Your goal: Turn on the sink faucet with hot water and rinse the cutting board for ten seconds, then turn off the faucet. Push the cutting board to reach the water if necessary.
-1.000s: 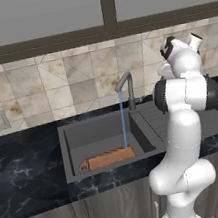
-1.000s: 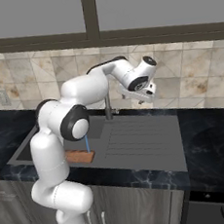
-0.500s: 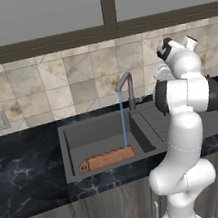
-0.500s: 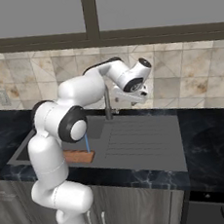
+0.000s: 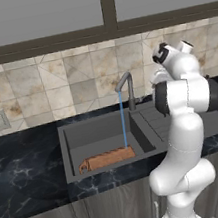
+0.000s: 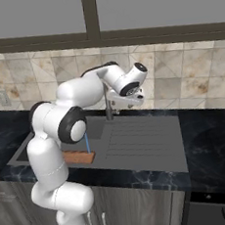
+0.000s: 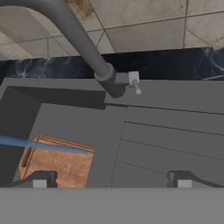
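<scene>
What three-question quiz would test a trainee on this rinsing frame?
1. True or false: the water lands on the cutting board.
2. Where does the cutting board lie? A) on the ribbed drainboard B) in the sink basin C) on the counter
3. Fill in: the end effector, fingers apart, faces the base of the sink faucet and its small side ____.

Key: 1 true; 2 B; 3 lever.
</scene>
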Controlling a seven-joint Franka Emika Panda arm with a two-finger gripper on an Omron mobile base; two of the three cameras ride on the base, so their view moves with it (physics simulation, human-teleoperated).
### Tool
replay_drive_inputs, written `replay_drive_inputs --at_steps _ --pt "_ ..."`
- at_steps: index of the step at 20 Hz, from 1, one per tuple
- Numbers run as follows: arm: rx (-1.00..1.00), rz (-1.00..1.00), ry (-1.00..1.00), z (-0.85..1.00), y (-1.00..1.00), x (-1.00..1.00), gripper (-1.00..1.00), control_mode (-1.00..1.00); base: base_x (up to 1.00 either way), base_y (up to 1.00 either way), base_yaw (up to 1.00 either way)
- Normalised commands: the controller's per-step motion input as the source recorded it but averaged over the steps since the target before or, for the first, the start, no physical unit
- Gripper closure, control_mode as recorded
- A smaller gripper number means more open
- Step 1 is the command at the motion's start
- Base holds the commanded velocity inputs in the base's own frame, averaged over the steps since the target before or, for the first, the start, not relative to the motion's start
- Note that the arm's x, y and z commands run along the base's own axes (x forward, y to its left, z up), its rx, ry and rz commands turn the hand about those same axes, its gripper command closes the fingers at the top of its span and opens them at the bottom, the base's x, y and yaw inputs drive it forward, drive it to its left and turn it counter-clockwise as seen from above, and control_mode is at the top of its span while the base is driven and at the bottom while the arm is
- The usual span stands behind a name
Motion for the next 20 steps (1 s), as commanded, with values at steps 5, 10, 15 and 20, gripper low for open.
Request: replay_drive_inputs --at_steps 5,10,15,20 --pt "0.0 0.0 -0.02 -0.17 0.0 0.32 -1.0 -1.0 0.0 0.0 0.0" --pt "0.0 0.0 0.0 -0.1 0.0 0.43 -1.0 -1.0 0.0 0.0 0.0" --pt "0.0 0.02 0.0 0.0 -0.12 0.21 -1.0 -1.0 0.0 0.0 0.0" --pt "0.0 0.02 0.0 -0.02 -0.12 0.18 -1.0 -1.0 0.0 0.0 0.0"
